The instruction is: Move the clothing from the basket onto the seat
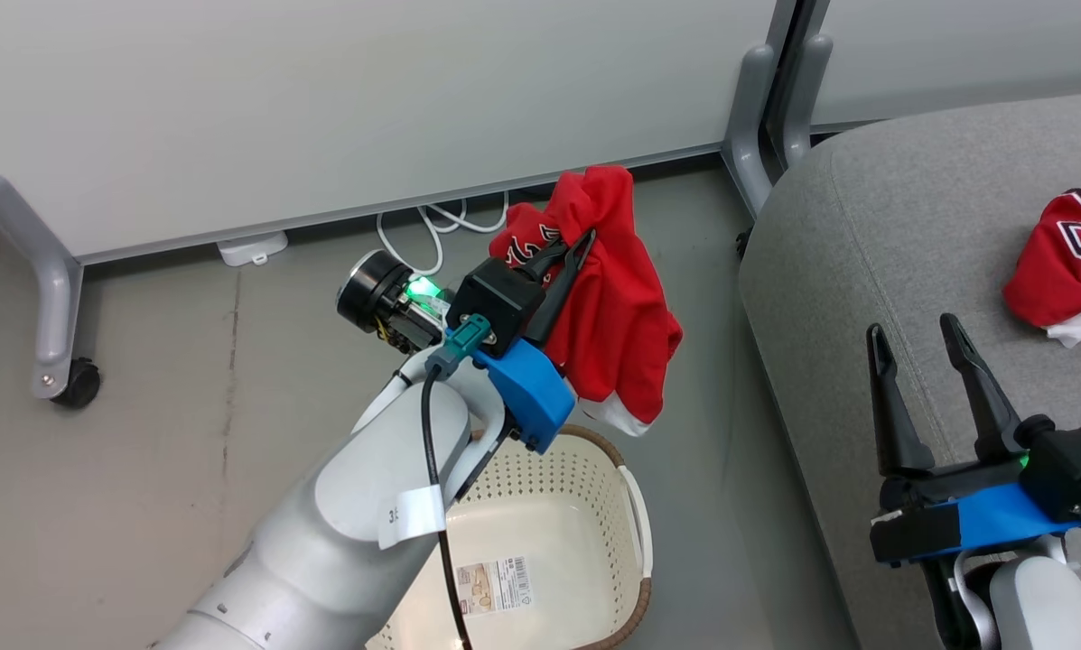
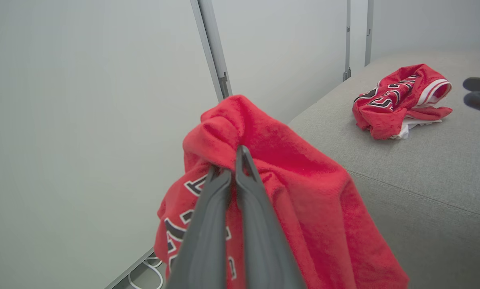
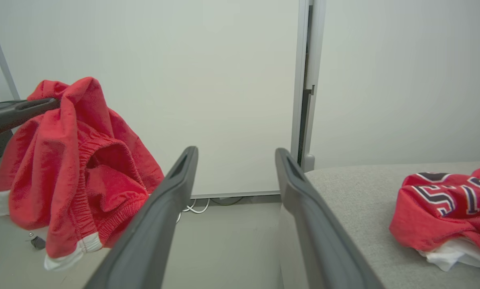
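Head view: my left claw [image 1: 574, 242] was pressed together on a red garment [image 1: 612, 307], which hung in the air clear of the basket [image 1: 632, 506]. I judged that the carry step was in hand. The next move called for passing the garment to my right claw. My right claw [image 1: 912, 325] was spread and held nothing. The lettering on the held garment was folded and I could not read it. The basket's barcode label [image 1: 493, 585] was too small to read.

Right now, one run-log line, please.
left pincer: shut on red garment, hanging clear of basket | right pincer: open | seat: second garment lying
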You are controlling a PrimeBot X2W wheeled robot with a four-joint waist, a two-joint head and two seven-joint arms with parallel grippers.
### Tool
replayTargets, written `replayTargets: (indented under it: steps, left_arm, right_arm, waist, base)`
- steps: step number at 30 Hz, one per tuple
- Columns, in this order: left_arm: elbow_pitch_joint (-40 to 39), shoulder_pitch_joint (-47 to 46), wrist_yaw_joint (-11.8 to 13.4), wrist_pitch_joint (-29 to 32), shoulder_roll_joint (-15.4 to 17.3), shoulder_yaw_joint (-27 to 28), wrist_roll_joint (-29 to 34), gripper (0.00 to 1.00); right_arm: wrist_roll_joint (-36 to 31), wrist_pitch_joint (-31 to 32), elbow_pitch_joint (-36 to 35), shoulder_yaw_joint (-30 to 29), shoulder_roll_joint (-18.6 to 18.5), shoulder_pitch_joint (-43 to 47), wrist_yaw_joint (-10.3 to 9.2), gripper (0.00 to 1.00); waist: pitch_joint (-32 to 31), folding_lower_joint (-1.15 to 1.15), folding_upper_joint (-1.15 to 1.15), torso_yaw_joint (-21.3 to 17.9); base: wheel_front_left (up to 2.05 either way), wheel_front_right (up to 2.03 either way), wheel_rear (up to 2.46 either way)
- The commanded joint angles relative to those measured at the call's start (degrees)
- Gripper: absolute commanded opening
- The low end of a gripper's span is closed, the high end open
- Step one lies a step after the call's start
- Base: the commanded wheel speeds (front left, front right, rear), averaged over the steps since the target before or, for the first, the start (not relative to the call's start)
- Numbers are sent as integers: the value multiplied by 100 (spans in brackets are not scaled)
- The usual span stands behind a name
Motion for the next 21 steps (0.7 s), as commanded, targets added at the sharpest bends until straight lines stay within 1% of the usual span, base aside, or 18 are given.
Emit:
replayTargets:
  steps: [1,10,16,21]
  left_arm:
    - [-41,93,-19,-28,17,31,27,0]
    - [-167,233,-56,-29,21,86,76,0]
    - [-182,304,-82,-29,21,97,111,0]
    - [-178,299,-93,-29,15,111,129,0]
  right_arm:
    - [-27,-3,23,2,28,111,1,100]
    - [-38,-3,65,13,97,265,1,100]
    - [-34,-3,55,42,121,287,1,100]
    - [-13,-3,57,175,122,238,1,100]
  waist:
    - [-95,1,-1,6]
    - [-336,1,-1,1]
    - [-391,1,-1,25]
    - [-396,1,-1,46]
  base:
    - [0,0,0]
    - [0,0,0]
    - [0,0,0]
    - [0,0,0]
